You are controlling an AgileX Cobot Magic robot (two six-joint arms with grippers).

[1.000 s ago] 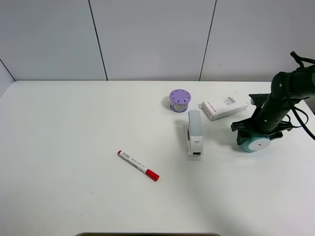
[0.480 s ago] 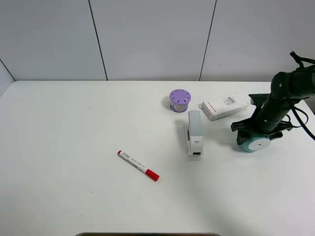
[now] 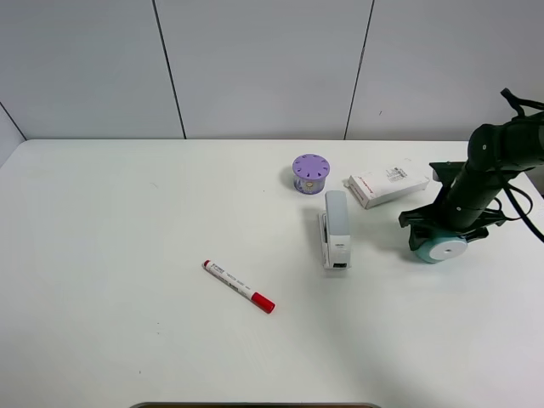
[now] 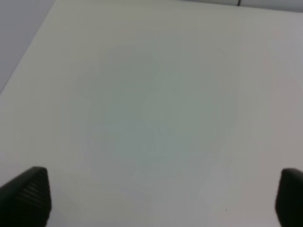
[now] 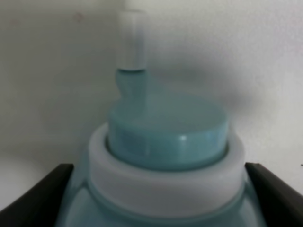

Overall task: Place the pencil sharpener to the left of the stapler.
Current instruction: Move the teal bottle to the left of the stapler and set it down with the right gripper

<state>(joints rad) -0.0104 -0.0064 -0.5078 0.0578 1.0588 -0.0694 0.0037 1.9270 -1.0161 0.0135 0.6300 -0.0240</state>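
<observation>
Black fingers of the right gripper sit pressed against both flanks of the teal, barrel-shaped plastic pencil sharpener, one on each side, so the jaws are clamped on its body. The wrist view looks along the barrel, past a white ring and a teal cap, to the small white knob on its teal stalk. From the high camera the pencil sharpener rests on the white table with its flat white round face turned toward the near edge, under the dark right arm at the right side. It lies to the right of the long grey-and-white stapler, near it but clearly apart. Behind the stapler stands the purple cylinder with holes on top, and just to its right is the flat white box with red print, lying between the cylinder and the arm. Well off to the left, alone on the table, lies the white marker with a red cap, set at a slant. Over to the left gripper: its ribbed black fingertips show only at the far corners of its wrist view, spread wide, nothing between them but bare white tabletop.
</observation>
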